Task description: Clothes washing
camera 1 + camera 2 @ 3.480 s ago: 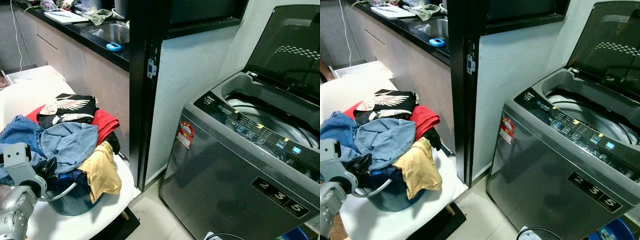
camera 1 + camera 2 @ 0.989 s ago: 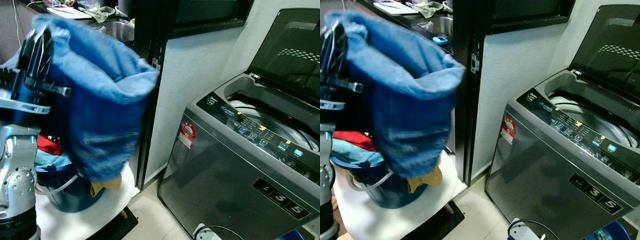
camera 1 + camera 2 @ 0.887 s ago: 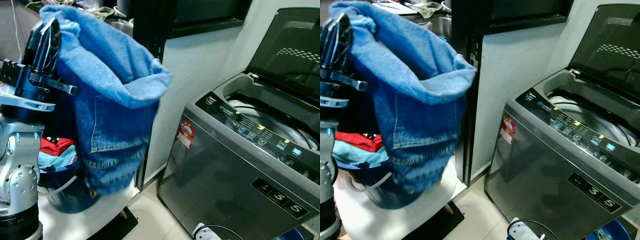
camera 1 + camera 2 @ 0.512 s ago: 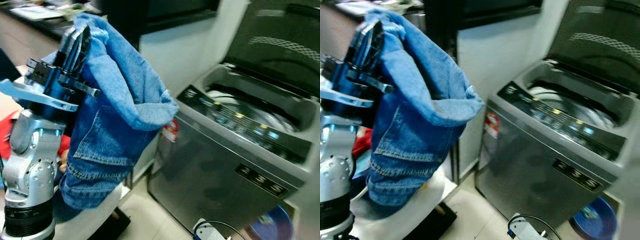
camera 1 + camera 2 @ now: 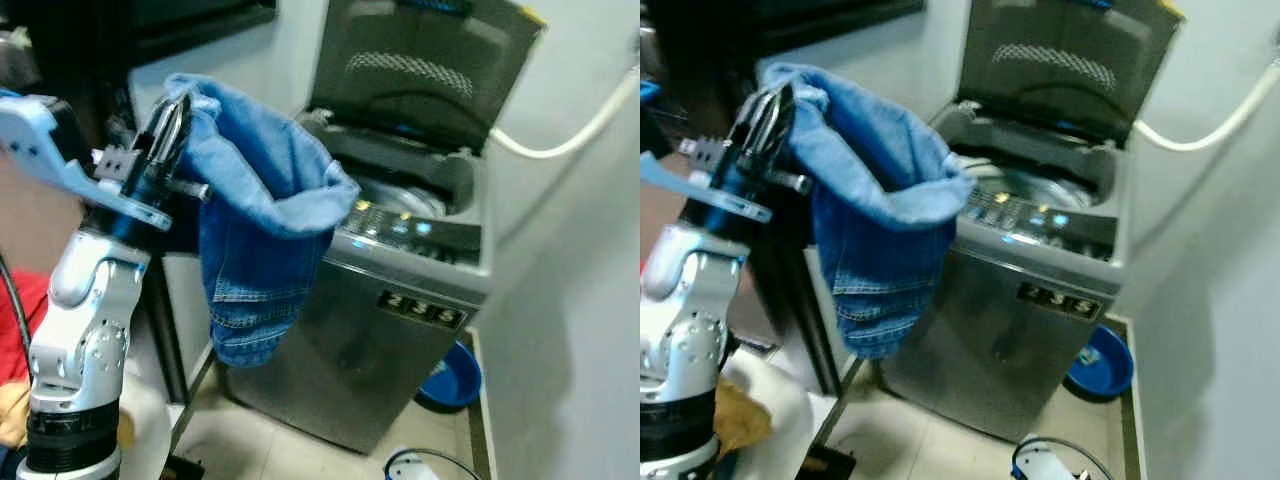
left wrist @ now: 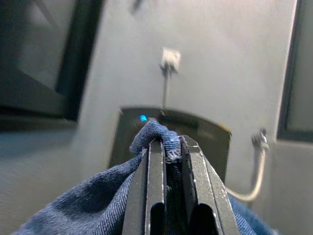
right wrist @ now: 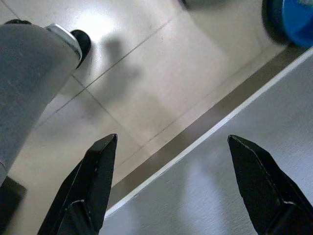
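My left gripper (image 5: 178, 108) is raised high at the left, shut on a fold of blue denim jeans (image 5: 262, 220). The jeans hang down from it in the air, in front of the left side of the grey top-loading washing machine (image 5: 400, 330). The machine's dark lid (image 5: 425, 65) stands open and the drum (image 5: 395, 195) shows beneath it. The left wrist view has the denim (image 6: 166, 142) pinched between both black fingers. My right gripper (image 7: 171, 171) hangs open over the tiled floor (image 7: 146, 73), holding nothing.
A blue basin (image 5: 452, 375) sits on the floor to the right of the machine, by a white wall (image 5: 580, 300). A white hose (image 5: 570, 125) runs along that wall. Red and yellow clothes (image 5: 12, 340) lie at the lower left. A dark cabinet post (image 5: 170, 300) stands behind my arm.
The camera has swung right, so the washer now sits in the middle of the view. My left gripper, still shut on the jeans, has carried them closer to the machine.
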{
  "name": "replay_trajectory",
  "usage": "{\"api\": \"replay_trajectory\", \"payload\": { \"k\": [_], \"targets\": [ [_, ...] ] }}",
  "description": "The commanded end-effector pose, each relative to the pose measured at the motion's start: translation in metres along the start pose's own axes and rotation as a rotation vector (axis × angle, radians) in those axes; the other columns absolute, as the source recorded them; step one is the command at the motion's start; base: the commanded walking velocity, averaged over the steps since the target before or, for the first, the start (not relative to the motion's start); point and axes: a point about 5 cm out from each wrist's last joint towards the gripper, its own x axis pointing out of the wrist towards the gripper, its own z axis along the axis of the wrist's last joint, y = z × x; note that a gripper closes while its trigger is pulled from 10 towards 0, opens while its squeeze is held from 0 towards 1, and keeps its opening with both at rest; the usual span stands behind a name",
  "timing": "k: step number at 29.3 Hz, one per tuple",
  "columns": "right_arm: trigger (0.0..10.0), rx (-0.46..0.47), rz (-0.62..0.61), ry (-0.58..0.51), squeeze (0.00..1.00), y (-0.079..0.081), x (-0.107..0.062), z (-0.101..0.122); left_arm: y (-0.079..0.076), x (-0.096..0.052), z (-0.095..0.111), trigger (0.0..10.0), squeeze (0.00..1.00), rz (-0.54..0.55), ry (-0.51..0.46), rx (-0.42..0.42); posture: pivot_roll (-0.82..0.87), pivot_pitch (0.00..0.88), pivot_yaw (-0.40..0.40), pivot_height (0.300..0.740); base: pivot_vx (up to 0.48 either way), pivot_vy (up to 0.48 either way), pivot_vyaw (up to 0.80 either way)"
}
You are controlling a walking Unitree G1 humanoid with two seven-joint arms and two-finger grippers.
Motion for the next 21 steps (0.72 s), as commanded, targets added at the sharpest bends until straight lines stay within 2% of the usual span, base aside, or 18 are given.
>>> {"api": "replay_trajectory", "payload": {
  "k": [1,10,12,15,19,21],
  "targets": [
    [10.0,0.015,-0.015,0.012,0.0,-0.004,-0.001,-0.003,-0.01,0.003,-0.005,10.0,0.0,-0.029,0.021,0.018,0.19,0.0,-0.093,0.74,0.0,0.0,-0.8],
    [10.0,0.016,-0.017,0.012,0.0,-0.004,-0.001,-0.002,-0.019,0.005,-0.018,10.0,0.0,-0.028,0.071,0.077,0.19,0.0,-0.094,0.74,0.0,0.0,-0.8],
    [10.0,0.023,-0.018,0.004,0.0,-0.003,0.0,0.0,-0.028,0.007,-0.021,10.0,0.0,-0.068,0.089,0.099,0.19,0.0,-0.083,0.74,0.0,0.0,-0.8],
    [10.0,0.035,-0.019,-0.003,0.0,-0.003,0.0,0.002,-0.037,0.009,-0.019,10.0,0.0,-0.117,0.076,0.098,0.2,0.0,-0.075,0.74,0.0,0.0,-0.8],
    [10.0,0.039,-0.02,-0.004,0.0,-0.002,0.0,0.002,-0.038,0.009,-0.018,10.0,0.0,-0.125,0.069,0.098,0.2,0.0,-0.075,0.74,0.0,0.0,-0.8],
    [10.0,0.034,-0.014,-0.012,0.0,0.0,0.0,0.004,-0.035,0.012,-0.013,10.0,0.0,-0.111,0.053,0.106,0.2,0.0,-0.075,0.74,0.0,0.0,0.0]
  ]
}}
